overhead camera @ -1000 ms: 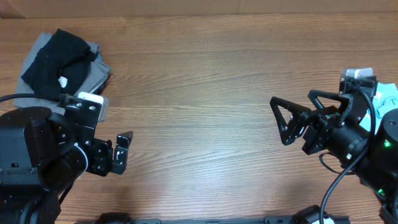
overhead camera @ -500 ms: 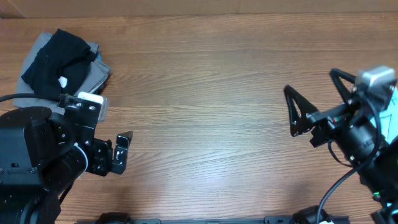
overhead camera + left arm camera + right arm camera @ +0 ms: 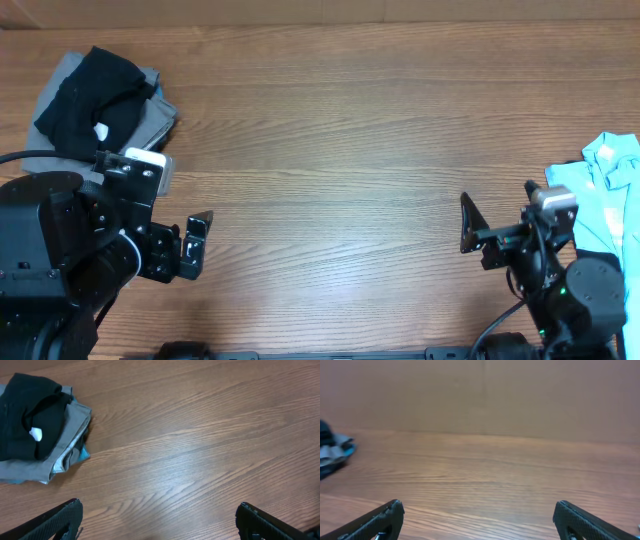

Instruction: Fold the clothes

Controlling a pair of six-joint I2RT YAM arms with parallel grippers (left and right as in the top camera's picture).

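The clothes lie in two places. At the table's far left corner a crumpled black garment (image 3: 95,85) with a small white label rests on a folded grey one (image 3: 152,118). The left wrist view shows that same black piece (image 3: 30,415) on the grey one (image 3: 70,430), with a light-blue edge underneath. A light-blue garment (image 3: 608,190) lies at the right edge. My left gripper (image 3: 192,245) is open over bare wood below the pile, touching nothing (image 3: 160,522). My right gripper (image 3: 498,212) hangs open and empty just left of the light-blue garment (image 3: 479,520).
The wooden table (image 3: 330,150) stretches between the two arms. A plain brown wall backs the table's far edge (image 3: 485,395). The pile's edge (image 3: 332,447) shows at the far left of the right wrist view.
My right arm has drawn back toward the near right corner and turned, which uncovers the light-blue garment. The left arm and the pile have not moved.
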